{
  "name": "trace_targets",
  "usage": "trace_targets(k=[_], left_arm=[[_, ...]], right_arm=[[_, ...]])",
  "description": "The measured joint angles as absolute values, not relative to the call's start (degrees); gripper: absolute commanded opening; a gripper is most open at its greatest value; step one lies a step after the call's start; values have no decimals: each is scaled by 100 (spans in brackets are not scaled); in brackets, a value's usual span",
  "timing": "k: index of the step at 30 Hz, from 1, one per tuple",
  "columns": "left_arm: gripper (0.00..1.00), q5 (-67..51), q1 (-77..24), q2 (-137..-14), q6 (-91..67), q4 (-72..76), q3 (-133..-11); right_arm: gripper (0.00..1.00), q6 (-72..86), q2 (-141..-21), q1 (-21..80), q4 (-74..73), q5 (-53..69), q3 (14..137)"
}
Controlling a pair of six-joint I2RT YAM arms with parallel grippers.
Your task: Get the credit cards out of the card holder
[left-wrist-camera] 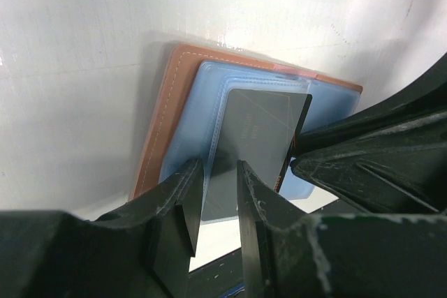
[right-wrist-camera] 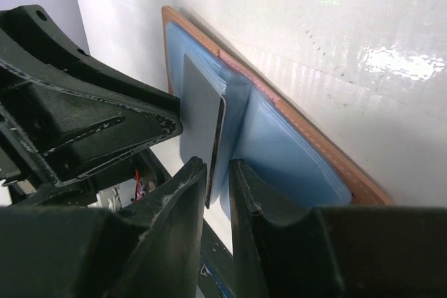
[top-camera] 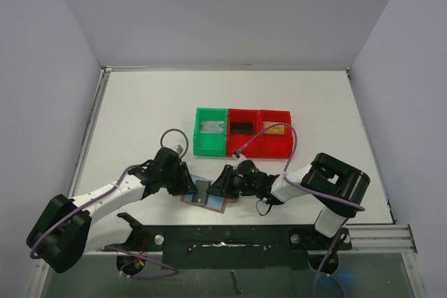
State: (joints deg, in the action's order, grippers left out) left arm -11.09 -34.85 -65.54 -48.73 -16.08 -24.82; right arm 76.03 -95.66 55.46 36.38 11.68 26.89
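Observation:
The card holder (top-camera: 211, 202) lies open near the table's front edge, brown leather (left-wrist-camera: 171, 102) with blue plastic sleeves (right-wrist-camera: 279, 144). A dark grey credit card (left-wrist-camera: 262, 130) is tilted up out of a sleeve. My right gripper (right-wrist-camera: 218, 165) is part open around that card's edge (right-wrist-camera: 202, 102), with a fold of sleeve alongside it. My left gripper (left-wrist-camera: 220, 165) rests on the holder's left half, its jaws slightly apart with the card's edge between them. In the top view the left gripper (top-camera: 191, 186) and the right gripper (top-camera: 222, 186) face each other across the holder.
Behind the holder stand three bins in a row. The green bin (top-camera: 199, 141) holds a silver card (top-camera: 211, 128). One red bin (top-camera: 242, 143) holds a black card (top-camera: 242, 128) and the other red bin (top-camera: 276, 146) a tan card (top-camera: 274, 129). A black rail (top-camera: 230, 236) runs along the near edge.

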Motion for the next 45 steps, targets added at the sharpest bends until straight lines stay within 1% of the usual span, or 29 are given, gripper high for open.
trace_targets(k=[2,5,8,12,15,25,45], left_arm=[[25,-1109,-3485,-6554,-4871,-1608,-2482],[25,-1109,-3485,-6554,-4873,-1608,-2482],[25,-1109,-3485,-6554,-4873,-1608,-2482],[25,-1109,-3485,-6554,-4871,-1608,-2482],[25,-1107,-3485,-6556,-4864,-1610,-2482],[24,-1092,-3485,-6556,-4864,-1608,-2482],[25,-1090,-3485,-6556,-4864,-1610,-2482]], right_arm=[[22,7631,-9631,5546,3664,1173,2696],[19,7706,-9738,5546,3750,1212,2696],[14,7723,-9745,5546,3817,1249,2696],[5,7723,-9791,5546,4034,1315,2696],[2,7736,-9815,5546,4082,1332,2694],[2,7743,-9771,5535,4154,1343,2504],[2,7697,-9109,5358,3892,1422,2150]])
